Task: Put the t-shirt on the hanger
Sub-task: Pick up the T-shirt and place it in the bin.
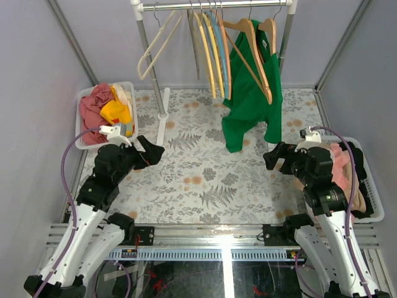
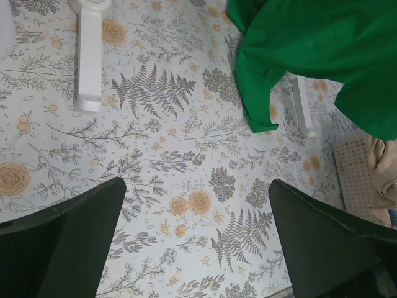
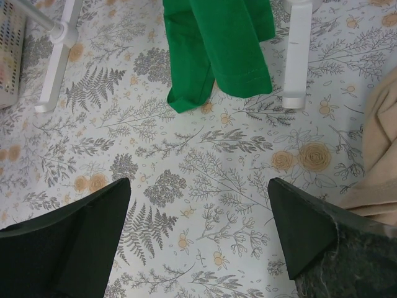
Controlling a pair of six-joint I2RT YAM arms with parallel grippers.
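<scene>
Top external view showed both arms poised over a floral-print table [image 1: 198, 186], neither holding anything. The left gripper [image 1: 154, 154] hovered near the left side of the table with its jaws spread wide, and the left wrist view showed only bare patterned cloth between its dark fingers [image 2: 68, 242]. The right gripper [image 1: 271, 158] hung above the right side, its jaws likewise spread wide over bare cloth, with nothing between them. The salmon-pink t-shirt [image 1: 340, 160] lay bunched in a white basket [image 1: 374, 202] at the right edge of the table, partly hidden beneath the right arm and just behind its gripper. The wooden hanger [image 1: 258, 59] hung by its metal hook at the right end of a white clothes rail [image 1: 211, 5] at the far side, well apart from the t-shirt. A bright green shirt [image 1: 248, 118] draped from that end of the rail, its hem reaching down to the table; which hanger carried it could not be told. To the left on the rail hung thin yellow, blue and orange hangers [image 1: 217, 49] and a cream hanger [image 1: 152, 53]. A second white basket [image 1: 82, 99] at the far left held dusty-red and yellow clothes [image 1: 105, 108].
</scene>
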